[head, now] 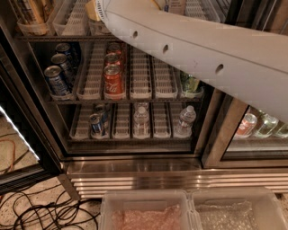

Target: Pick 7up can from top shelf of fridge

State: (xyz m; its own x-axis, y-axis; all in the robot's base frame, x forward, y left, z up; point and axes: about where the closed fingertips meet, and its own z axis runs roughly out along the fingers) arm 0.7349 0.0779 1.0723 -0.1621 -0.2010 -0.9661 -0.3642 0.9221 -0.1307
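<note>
**Arm reaches to the top shelf, gripper out of sight**

At far left, dark cables [45,211] lie looped on the speckled floor in front of the open fridge [135,167]. On the top shelf [54,38], the leftmost tray holds tall gold-toned cans [29,12], with an empty white lane tray [74,17] beside it. One rack down, three blue cans [56,81] stand in a row front to back at the left end. A bare lane separates them from a row of red cola cans [113,81]. On the lowest rack, a blue can [96,125] stands at the front of its lane. To its right are a water bottle [141,119] near the middle and a second bottle [185,120] further right.

The white arm [202,51] crosses the view from the right edge up to the top left, and its end meets the top edge over the top shelf. The gripper lies past that end, outside the view, so I cannot tell whether it is open or closed.

Just above the arm, at the top edge, a pale sliver seems to be the 7up can [174,5] on the top shelf. Its lettering cannot be read. Under the arm, a greenish can [189,84] sits at the right end of the middle rack.

Further right, behind the neighbouring glass door, stand a reddish can [246,126] and clear bottles [266,125]. Along the bottom edge, two clear plastic bins [191,202] sit side by side.
</note>
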